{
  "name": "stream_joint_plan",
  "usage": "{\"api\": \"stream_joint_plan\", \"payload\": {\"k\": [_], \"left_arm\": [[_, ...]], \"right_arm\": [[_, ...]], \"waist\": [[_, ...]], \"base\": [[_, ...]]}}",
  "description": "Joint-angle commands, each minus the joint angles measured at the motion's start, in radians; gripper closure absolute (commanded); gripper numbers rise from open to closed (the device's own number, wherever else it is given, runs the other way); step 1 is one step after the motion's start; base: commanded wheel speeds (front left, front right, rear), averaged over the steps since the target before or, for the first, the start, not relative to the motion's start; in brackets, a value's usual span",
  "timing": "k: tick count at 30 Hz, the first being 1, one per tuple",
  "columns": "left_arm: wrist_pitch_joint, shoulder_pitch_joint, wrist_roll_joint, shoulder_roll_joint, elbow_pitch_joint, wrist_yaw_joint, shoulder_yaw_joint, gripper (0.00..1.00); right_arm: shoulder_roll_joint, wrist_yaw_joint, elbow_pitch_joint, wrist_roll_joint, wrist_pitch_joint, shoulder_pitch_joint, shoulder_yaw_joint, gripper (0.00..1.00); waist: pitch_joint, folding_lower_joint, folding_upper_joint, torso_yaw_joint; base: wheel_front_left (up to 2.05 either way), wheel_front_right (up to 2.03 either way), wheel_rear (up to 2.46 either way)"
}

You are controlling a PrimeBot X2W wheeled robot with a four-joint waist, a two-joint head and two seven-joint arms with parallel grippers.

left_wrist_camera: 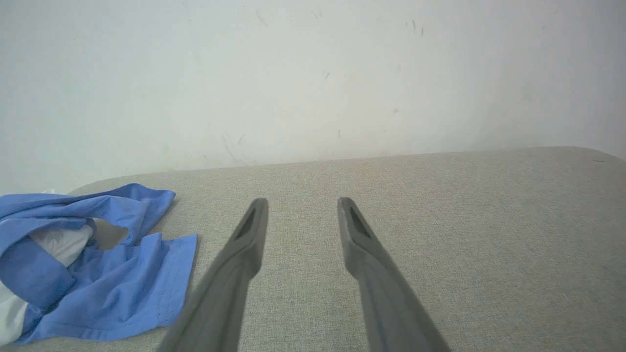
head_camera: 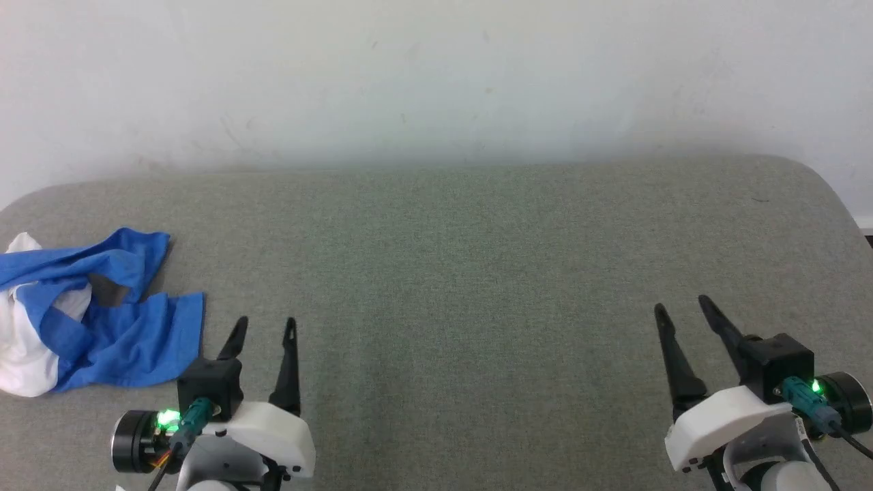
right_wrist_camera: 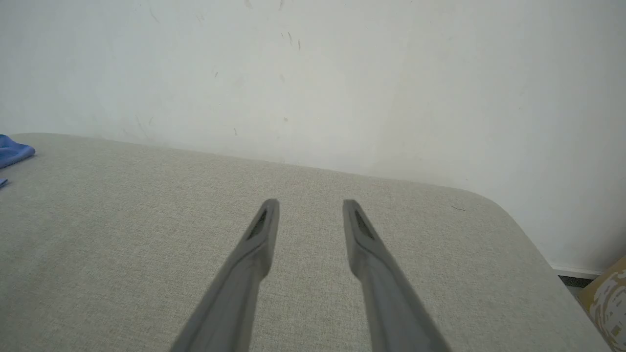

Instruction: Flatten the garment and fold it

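Here the garment (head_camera: 89,314) lies crumpled at the far left of the grey table (head_camera: 436,273). My left gripper (head_camera: 266,327) hovers beside it, fingers spread and empty. My right gripper (head_camera: 682,305) is likewise parted, well apart.

One garment (head_camera: 136,341), a crumpled blue-and-white shirt, lies at the left end of one grey fabric-covered table (head_camera: 464,273). There are two grippers, the left gripper (head_camera: 266,326) and the right gripper (head_camera: 681,304), each with two dark fingers (head_camera: 288,361), four in all. Two green lights (head_camera: 166,417) glow, one at each wrist. One white wall (head_camera: 436,75) stands at the far side. One cardboard box (right_wrist_camera: 606,303) sits past the table's right end.
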Motion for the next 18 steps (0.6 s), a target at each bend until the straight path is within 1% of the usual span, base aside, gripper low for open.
{"api": "stream_joint_plan", "payload": {"k": [1, 18], "left_arm": [[-0.004, 0.000, -0.002, 0.000, 0.003, -0.001, -0.002, 0.00], [-0.039, -0.007, -0.033, 0.000, 0.013, -0.003, -0.020, 0.00]], "right_arm": [[0.000, 0.000, 0.001, 0.003, -0.003, 0.000, -0.001, 0.00], [0.001, 0.000, 0.014, 0.026, -0.039, 0.006, -0.008, 0.00]], "waist": [[0.000, 0.0000, 0.0000, 0.000], [-0.001, 0.0000, 0.0000, 0.011]], "base": [[0.00, 0.00, 0.00], [0.00, 0.00, 0.00]]}}
